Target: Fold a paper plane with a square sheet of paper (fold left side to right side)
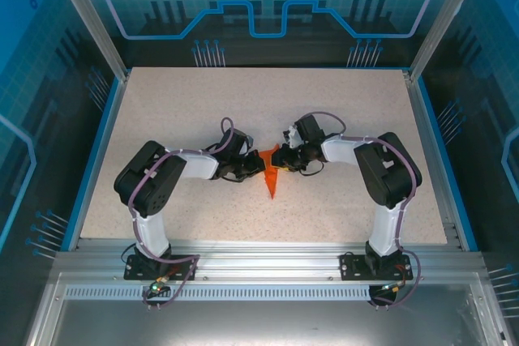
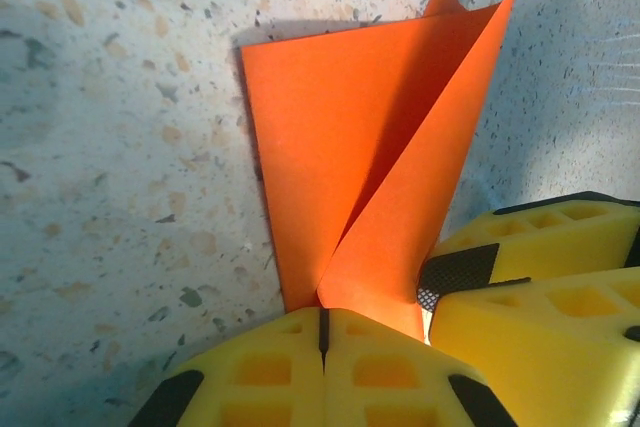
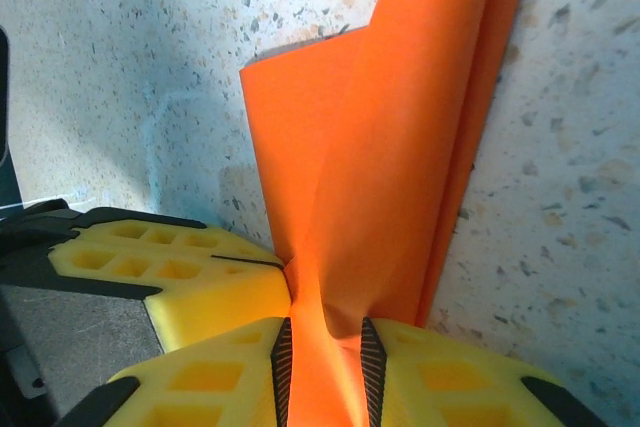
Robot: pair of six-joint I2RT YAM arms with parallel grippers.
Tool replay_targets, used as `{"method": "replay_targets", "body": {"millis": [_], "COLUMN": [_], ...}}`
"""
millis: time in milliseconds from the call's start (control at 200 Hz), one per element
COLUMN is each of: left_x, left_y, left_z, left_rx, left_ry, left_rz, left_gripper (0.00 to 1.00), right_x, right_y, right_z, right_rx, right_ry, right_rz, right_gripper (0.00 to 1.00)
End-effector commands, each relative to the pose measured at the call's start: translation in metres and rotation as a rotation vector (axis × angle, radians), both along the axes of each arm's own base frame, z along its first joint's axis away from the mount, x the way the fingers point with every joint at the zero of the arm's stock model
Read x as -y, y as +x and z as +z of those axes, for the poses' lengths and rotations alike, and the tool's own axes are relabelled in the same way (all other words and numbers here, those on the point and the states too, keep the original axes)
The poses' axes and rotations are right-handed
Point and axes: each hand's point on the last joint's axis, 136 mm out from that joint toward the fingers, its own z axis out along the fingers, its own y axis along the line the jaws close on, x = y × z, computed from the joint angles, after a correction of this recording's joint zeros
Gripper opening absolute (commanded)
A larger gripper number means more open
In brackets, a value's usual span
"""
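The paper plane [image 1: 272, 176] sits between both hands: right hand [image 3: 322, 332] part open at its raised flap, left hand [image 2: 323, 315] pressed together at its edge, pinch unclear.

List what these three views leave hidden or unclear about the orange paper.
- Top view: the orange paper is too small to read its creases; the left hand and right hand cover part of its far end.
- Left wrist view: closed fingers hide whether they pinch any paper.
- Right wrist view: the top edge cuts off the paper; fingers hide its near end.
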Motion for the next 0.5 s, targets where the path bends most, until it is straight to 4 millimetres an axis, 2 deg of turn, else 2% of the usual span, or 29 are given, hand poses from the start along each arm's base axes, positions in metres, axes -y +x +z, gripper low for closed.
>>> {"method": "replay_targets", "body": {"millis": [0, 305, 395, 495], "left_x": [-0.021, -0.026, -0.026, -0.026], "left_y": [-0.014, -0.021, -0.023, -0.025], "left_z": [-0.016, -0.026, -0.028, -0.031], "left_rx": [-0.043, -0.061, -0.067, -0.074], "left_ry": [0.089, 0.104, 0.105, 0.102], "left_rz": [0.009, 0.013, 0.012, 0.011], "left_gripper": [0.00, 0.00, 0.00, 0.00], "right_x": [-0.005, 0.000, 0.000, -0.003], "right_y": [-0.007, -0.011, -0.009, -0.003], "right_z": [-0.010, -0.021, -0.008, 0.023], "right_rx": [-0.024, -0.070, -0.030, 0.039], "right_ry": [-0.032, -0.098, -0.066, 0.029], "right_rz": [0.031, 0.036, 0.032, 0.024], "right_gripper": [0.27, 0.28, 0.28, 0.29]}}
